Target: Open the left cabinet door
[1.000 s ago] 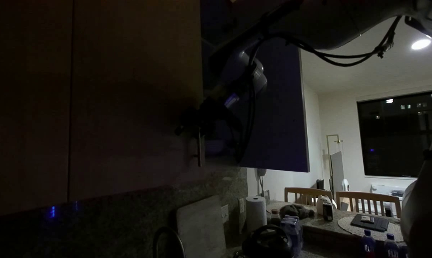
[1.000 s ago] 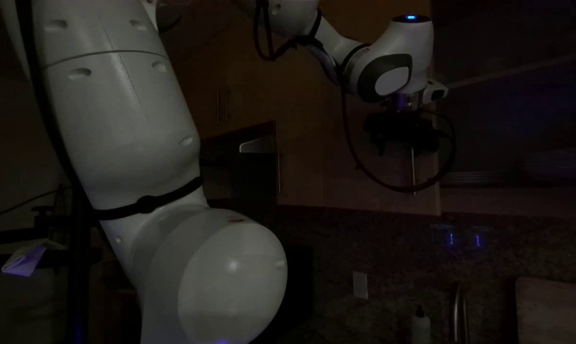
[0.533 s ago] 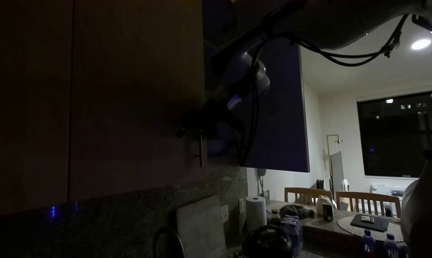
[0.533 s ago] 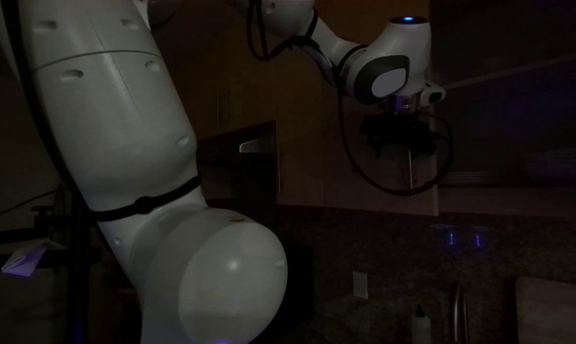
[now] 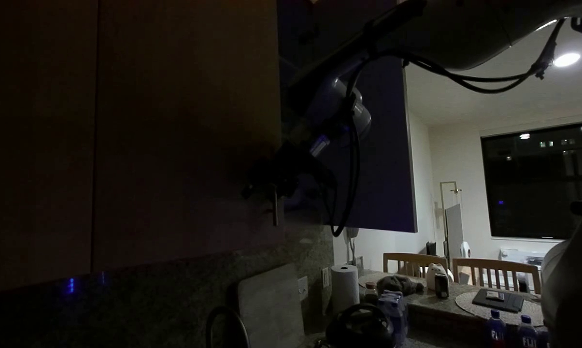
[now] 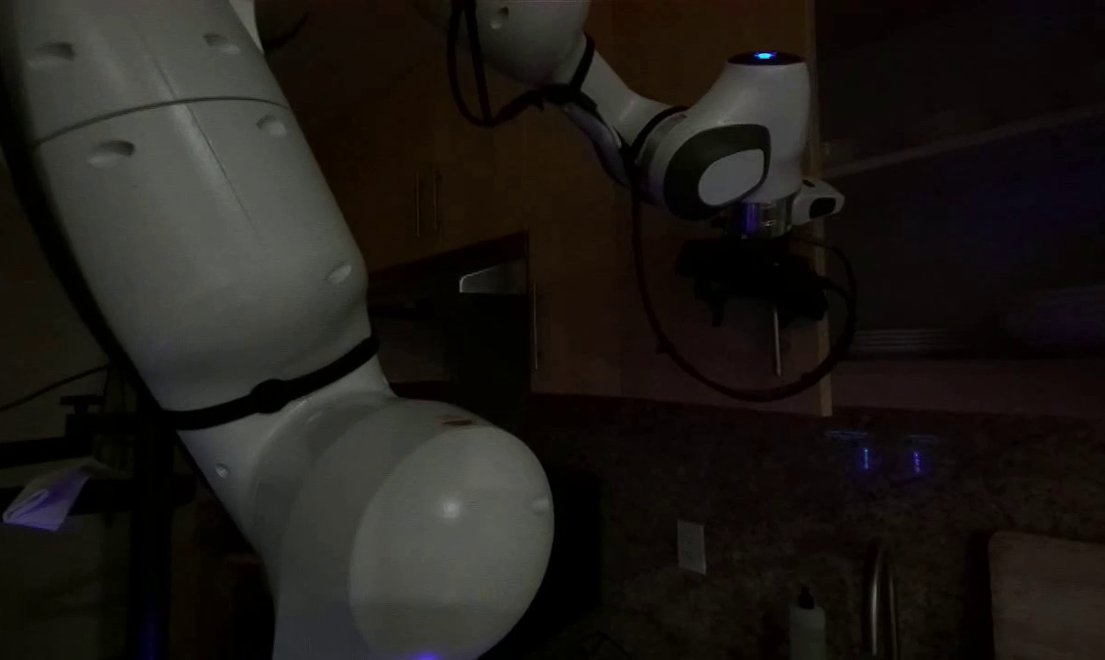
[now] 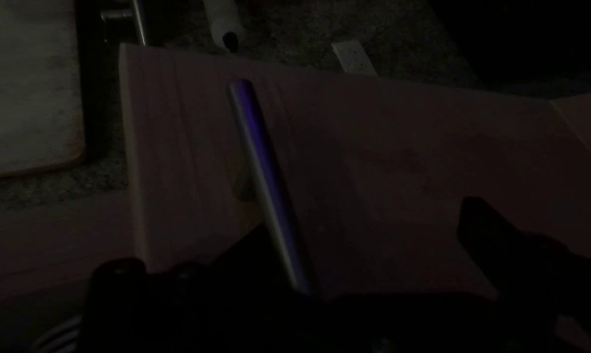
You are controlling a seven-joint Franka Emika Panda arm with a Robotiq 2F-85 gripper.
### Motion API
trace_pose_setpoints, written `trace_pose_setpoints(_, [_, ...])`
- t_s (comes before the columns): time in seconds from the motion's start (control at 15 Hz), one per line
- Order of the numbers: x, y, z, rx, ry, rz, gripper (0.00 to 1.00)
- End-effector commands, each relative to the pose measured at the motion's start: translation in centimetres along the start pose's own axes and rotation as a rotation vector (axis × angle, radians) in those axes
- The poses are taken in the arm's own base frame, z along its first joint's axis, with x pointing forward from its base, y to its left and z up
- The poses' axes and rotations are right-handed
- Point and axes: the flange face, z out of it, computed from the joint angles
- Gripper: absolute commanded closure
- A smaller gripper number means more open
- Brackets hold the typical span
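Note:
The left cabinet door, dark brown and flat, shows in both exterior views (image 5: 189, 111) (image 6: 722, 353) and fills much of the wrist view (image 7: 373, 127). It stands ajar, with its free edge away from the cabinet. Its silver bar handle (image 5: 275, 208) (image 6: 776, 341) (image 7: 261, 162) runs up into my dark gripper (image 5: 271, 176) (image 6: 754, 298). In the wrist view my gripper (image 7: 366, 220) has its fingers wide apart. One finger reaches behind the handle, between bar and door; the other is well to the right over the door face. Darkness hides whether the finger touches the bar.
A blue-grey door panel (image 5: 377, 169) stands open beside my arm. My cable (image 6: 754, 394) loops below the gripper. Below are a cutting board (image 5: 270, 304), a faucet (image 6: 875, 596), a soap bottle (image 6: 807, 628) and a black kettle (image 5: 361, 326). Dark cabinet shelves (image 6: 983, 147) show beyond the door edge.
The door's free edge and handle have shifted, so the door has swung a little further open. My gripper has moved along with it and lower on the handle.

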Motion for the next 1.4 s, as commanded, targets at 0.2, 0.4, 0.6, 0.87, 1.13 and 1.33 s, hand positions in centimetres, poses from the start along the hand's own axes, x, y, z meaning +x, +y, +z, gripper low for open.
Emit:
trace_pose_setpoints(0.2, [-6.2, -3.8, 2.5, -0.02, 0.05, 0.077, 0.0])
trace_pose_setpoints(0.4, [-7.4, -4.6, 2.8, -0.042, 0.117, 0.092, 0.0])
trace_pose_setpoints(0.6, [-8.4, -5.2, 3.0, -0.044, 0.161, 0.102, 0.0])
trace_pose_setpoints(0.87, [-9.3, -5.7, 3.4, -0.033, 0.174, 0.135, 0.0])
trace_pose_setpoints(1.13, [-9.4, -5.6, 3.4, -0.02, 0.162, 0.16, 0.0])
trace_pose_setpoints(1.33, [-9.1, -5.4, 3.5, -0.01, 0.145, 0.165, 0.0])
